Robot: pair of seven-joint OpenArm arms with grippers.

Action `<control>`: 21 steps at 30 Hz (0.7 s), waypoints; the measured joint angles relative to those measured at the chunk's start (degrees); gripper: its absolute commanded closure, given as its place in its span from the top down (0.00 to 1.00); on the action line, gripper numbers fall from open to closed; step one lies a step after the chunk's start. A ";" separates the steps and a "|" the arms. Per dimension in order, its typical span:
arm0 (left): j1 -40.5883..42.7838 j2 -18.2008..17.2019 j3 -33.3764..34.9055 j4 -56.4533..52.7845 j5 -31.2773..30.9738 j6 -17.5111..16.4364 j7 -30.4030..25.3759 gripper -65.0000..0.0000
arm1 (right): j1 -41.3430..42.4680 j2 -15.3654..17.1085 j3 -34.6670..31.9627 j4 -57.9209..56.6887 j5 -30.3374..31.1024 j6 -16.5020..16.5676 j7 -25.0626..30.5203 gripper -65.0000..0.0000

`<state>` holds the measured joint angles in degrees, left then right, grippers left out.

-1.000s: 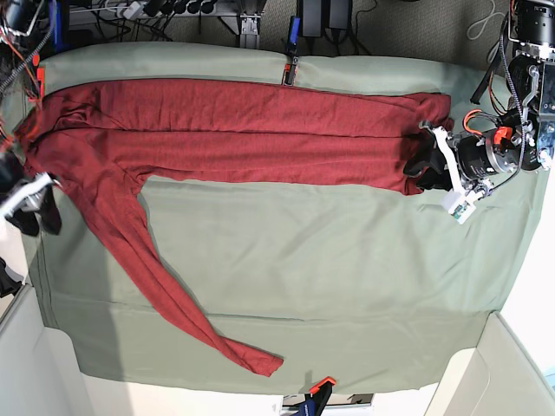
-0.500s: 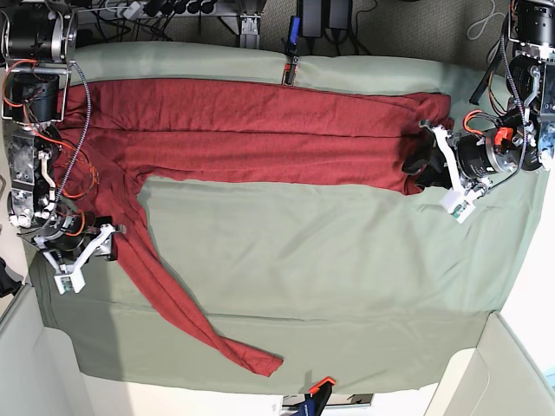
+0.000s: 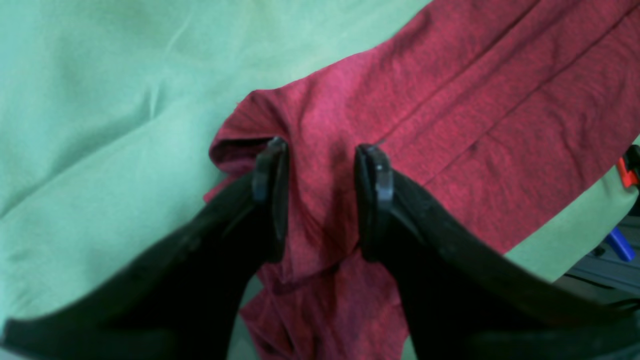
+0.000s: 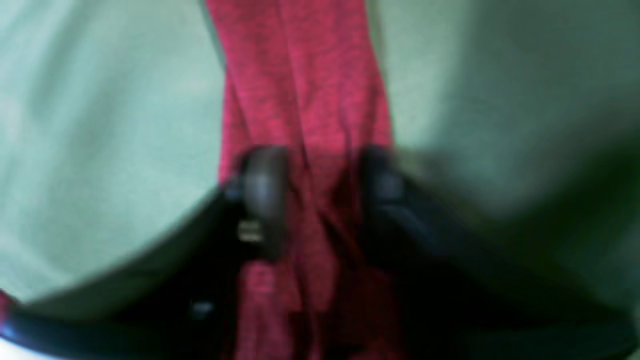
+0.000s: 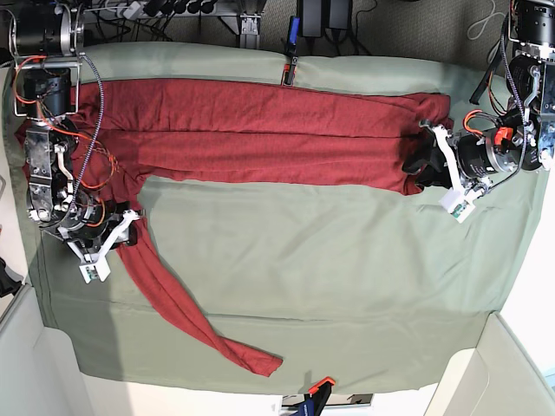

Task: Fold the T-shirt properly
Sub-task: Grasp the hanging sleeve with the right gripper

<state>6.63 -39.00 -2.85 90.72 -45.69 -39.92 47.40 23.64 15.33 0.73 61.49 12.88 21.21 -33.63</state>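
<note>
Looking down from the base view, you had the T-shirt [image 5: 260, 130] spread as a long dark brick-red band across the far half of the green sheet [image 5: 329, 260], already doubled lengthwise, with creases running along it. One long sleeve [image 5: 173, 295] trailed away from the band toward the near edge, lying flat and slanted, its hemmed cuff resting on the sheet well short of the orange clamp [image 5: 319, 386] at the near rim. The knit looked thin and heathered, plain, with soft wrinkles where it bunched.

Your left gripper [image 3: 320, 195] sat at the band's end on the base view's right. Its black fingers [image 3: 272, 190] stood a little apart with a raised pucker of red fabric between them, but it was not clamped on the T-shirt. A folded corner of the cloth curled just beside one finger.

Your right gripper [image 4: 320, 200] was over the sleeve where it leaves the body. That wrist picture was blurred; the red strip ran between the two dark fingers [image 4: 262, 195], but you could not tell whether they were pinching it or merely straddling it.

Around the sheet, another clamp [image 5: 290, 68] gripped the far edge beside the shirt, cables and power bricks [image 5: 325, 16] lay beyond it, and pale walls [image 5: 486, 373] stood at the near corners.
</note>
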 measured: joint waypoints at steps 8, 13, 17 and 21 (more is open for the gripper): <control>-0.02 0.00 0.00 0.00 -0.04 0.00 -0.28 0.37 | -0.15 -0.15 0.00 1.38 1.33 0.85 -3.13 0.00; -1.01 0.15 0.00 0.02 -1.95 0.00 -0.63 0.37 | -2.89 -0.96 0.04 10.97 10.86 6.64 -6.16 0.00; -2.21 0.13 -0.09 0.02 -2.16 0.00 -0.13 0.37 | -7.43 -1.38 -0.17 21.44 17.94 9.14 -12.41 0.00; -3.02 0.09 -0.11 0.02 -2.58 0.02 0.15 0.37 | -13.92 -1.38 -0.39 29.00 21.31 10.86 -13.20 0.00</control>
<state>3.62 -38.92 -2.96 90.74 -48.27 -39.90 47.55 9.72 13.96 0.34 90.50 34.20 32.08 -46.83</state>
